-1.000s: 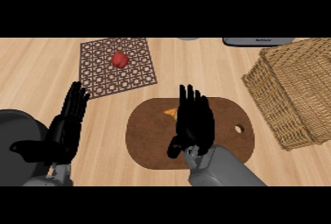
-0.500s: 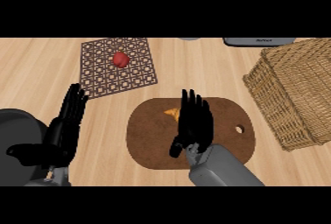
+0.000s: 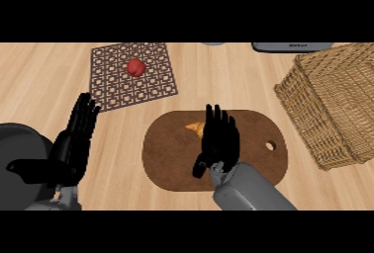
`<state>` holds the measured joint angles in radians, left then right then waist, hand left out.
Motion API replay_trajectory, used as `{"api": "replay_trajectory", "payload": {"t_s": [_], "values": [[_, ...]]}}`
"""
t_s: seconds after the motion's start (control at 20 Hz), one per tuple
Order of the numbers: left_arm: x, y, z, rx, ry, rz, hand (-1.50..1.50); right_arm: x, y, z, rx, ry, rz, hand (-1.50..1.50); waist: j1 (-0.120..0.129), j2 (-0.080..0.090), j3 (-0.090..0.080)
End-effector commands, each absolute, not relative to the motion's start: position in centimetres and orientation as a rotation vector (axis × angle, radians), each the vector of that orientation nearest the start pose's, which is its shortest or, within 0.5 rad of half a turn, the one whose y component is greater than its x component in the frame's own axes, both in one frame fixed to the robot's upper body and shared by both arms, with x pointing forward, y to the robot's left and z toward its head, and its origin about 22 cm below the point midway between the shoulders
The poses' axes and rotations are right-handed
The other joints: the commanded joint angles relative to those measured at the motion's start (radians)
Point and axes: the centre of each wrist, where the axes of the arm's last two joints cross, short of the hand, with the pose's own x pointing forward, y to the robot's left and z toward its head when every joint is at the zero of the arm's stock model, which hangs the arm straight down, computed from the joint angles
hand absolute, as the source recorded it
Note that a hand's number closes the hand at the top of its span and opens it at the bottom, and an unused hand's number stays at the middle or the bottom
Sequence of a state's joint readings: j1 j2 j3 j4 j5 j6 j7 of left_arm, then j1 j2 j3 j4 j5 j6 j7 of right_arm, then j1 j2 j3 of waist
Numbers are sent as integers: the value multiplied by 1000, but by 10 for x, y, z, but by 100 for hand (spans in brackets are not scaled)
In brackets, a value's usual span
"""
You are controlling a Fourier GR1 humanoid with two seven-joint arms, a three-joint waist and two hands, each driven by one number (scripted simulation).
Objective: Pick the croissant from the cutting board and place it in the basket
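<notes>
Nearest the lower edge, two grey forearms come up onto the pale wooden bench (image 3: 44, 74). The left hand (image 3: 73, 143) shows at the left side, fingers straight and pointing up, open and holding nothing, resting beside a dark rounded shape at the lower left corner. The right hand (image 3: 217, 143) lies over the middle of the cutting board (image 3: 168, 158), a brown oval board with a small hole near its right end. Its fingers are stretched out straight and spread a little, with nothing in its hold. Just left of its fingers the croissant (image 3: 194, 127) lies on the board; only a small orange part of it shows, the rest hidden under the fingers, and whether they touch it cannot be told. To the right of the board, apart from it, stands the woven basket (image 3: 332, 104). Farther off, at the upper left, a brown lattice mat (image 3: 146, 84) lies on the bench with a red object (image 3: 135, 66) on it. At the far edge a dark grey item (image 3: 288, 47) is partly cut off
</notes>
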<state>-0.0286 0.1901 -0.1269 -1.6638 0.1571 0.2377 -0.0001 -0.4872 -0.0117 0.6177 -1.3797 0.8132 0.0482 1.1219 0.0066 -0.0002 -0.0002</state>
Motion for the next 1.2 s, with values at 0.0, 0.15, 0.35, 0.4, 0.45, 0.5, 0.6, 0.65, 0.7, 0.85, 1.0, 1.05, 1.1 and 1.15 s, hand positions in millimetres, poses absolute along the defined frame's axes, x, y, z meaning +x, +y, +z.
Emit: {"api": "replay_trajectory", "payload": {"t_s": [0.0,0.15,0.35,0.4,0.45,0.5,0.6,0.65,0.7,0.85,1.0,1.05,1.1,1.15], "values": [[246,244,29,91,-1663,78,0,287,-46,63,-879,-829,849,-150,-2,0,0],[237,219,23,90,-1677,57,0,275,-38,45,-875,-828,842,-150,1,0,0],[241,245,27,72,-1670,55,0,286,-45,42,-892,-825,839,-150,2,0,0],[249,222,21,106,-1683,49,0,283,-46,27,-872,-833,844,-150,-1,1,0],[241,226,36,77,-1689,48,0,267,-36,44,-847,-835,869,150,0,-1,0],[255,239,37,76,-1670,54,0,285,-41,32,-834,-803,890,150,3,1,0],[240,227,51,87,-1663,60,0,287,-43,43,-862,-827,1005,150,0,-1,0],[235,230,33,52,-1662,38,0,287,-26,36,-874,-821,1009,150,11,1,0],[245,252,42,99,-1679,64,0,298,-45,24,-862,-829,1023,150,3,1,0],[244,239,31,90,-1668,36,0,294,-35,33,-860,-839,1027,150,1,1,0],[241,233,43,87,-1679,45,0,299,-39,23,-899,-849,1061,150,4,1,0],[238,234,35,81,-1683,50,0,282,-40,18,-893,-846,1057,150,-1,0,0],[245,247,33,81,-1674,29,0,291,-25,32,-908,-863,1061,150,6,1,0],[240,230,40,80,-1688,54,0,281,-55,24,-857,-917,1161,150,-5,-1,0]]}}
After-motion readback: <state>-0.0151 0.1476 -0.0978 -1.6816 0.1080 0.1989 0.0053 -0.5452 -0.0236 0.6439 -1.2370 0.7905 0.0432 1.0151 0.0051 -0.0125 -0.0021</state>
